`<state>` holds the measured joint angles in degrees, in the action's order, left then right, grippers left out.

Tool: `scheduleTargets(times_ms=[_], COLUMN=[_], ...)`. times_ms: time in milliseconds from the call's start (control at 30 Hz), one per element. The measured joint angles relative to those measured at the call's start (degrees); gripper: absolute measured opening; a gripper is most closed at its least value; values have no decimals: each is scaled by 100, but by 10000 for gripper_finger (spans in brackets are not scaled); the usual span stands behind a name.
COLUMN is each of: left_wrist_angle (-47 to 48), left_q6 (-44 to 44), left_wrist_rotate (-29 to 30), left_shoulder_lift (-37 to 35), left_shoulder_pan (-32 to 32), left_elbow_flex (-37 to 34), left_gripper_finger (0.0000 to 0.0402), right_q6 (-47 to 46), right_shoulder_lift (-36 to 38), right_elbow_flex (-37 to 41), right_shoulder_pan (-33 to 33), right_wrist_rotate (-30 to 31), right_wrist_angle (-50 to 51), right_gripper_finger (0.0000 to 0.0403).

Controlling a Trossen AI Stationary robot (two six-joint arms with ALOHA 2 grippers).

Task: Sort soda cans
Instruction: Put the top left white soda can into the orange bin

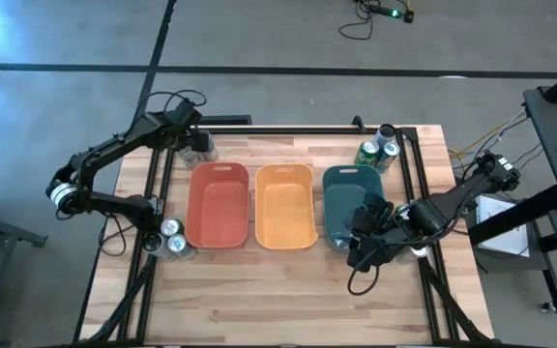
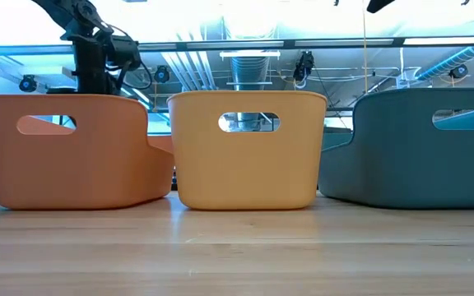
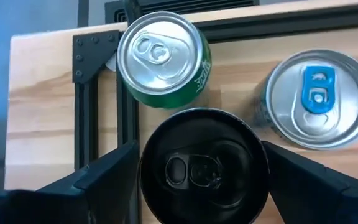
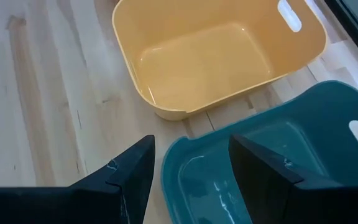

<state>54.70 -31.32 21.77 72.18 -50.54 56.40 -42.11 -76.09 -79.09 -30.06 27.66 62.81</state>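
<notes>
My left pincer (image 3: 197, 186) stands open astride a black aluminium soda can (image 3: 204, 168); green (image 3: 161, 59) and silver-blue (image 3: 319, 96) cans sit just beyond. My right pincer (image 4: 191, 171), open, hovers over the teal plastic bin (image 4: 278, 168).

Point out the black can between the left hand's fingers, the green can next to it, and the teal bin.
Black-topped soda can (image 3: 204, 167): left wrist view, on its lid.
Green soda can (image 3: 160, 56): left wrist view, on its silver top.
Teal plastic bin (image 1: 339, 177): high view, on its far rim.

Two black jointed arms, looped black cables, dark wedge-shaped fingers (image 4: 126, 174)
</notes>
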Motion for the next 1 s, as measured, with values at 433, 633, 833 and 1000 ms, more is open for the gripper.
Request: scheduleTargets(times_ms=[433,633,833,1000], left_wrist_angle=[-173,-177,-219,-223], left_q6=[1706,2460,2632,2634], left_wrist_rotate=[-283,-339,-731,-934], left_shoulder_lift=[-4,-4,-9,-9], left_shoulder_pan=[-12,-61,-58,-57], left_elbow_flex=[-1,-82,-303,-468], left_gripper_finger=[308,308,308,308], right_q6=[-155,-294,-371,-506], right_shoulder_lift=[0,0,0,0], right_elbow_flex=[0,0,0,0], right_shoulder_pan=[11,11,11,11], right_wrist_rotate=[89,87,87,83], right_wrist_angle=[0,0,-2,-2], right_gripper_finger=[201,201,201,201])
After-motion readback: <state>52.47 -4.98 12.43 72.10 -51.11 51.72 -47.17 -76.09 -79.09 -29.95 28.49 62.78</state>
